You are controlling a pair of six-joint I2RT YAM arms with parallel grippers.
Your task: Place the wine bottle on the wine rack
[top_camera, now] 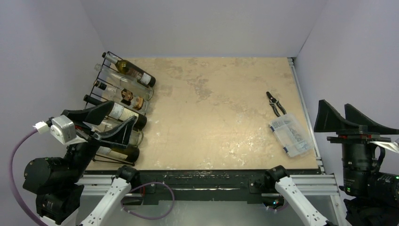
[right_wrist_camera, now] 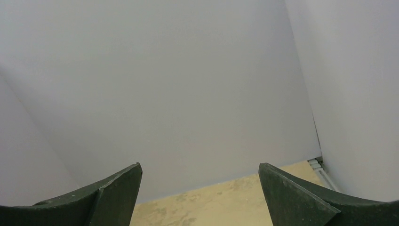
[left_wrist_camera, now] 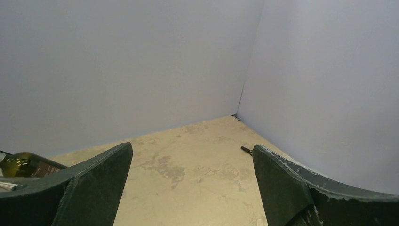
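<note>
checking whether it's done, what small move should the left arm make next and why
Probably ease the open left gripper up and back from the black thin-wire wine rack: it holds nothing, and every glass wine bottle in view already lies on the rack.

1. Table (top_camera: pixel 221 94), middle: a wide bare stretch, open from the near edge to the back wall (top_camera: pixel 202 23).
2. Wine rack (top_camera: pixel 105 53), along the left edge. It is packed with lying bottles (top_camera: pixel 127 96) whose bases jut toward the middle, which blocks that side.
3. Left gripper (top_camera: pixel 124 113) hangs over the rack's near end, fingers spread.
4. Pliers (top_camera: pixel 275 103) and clear box (top_camera: pixel 291 135) lie just beside each other, crowding the right edge.
5. Right gripper (top_camera: pixel 335 103) sits off the table's right side, fingers spread.
</note>
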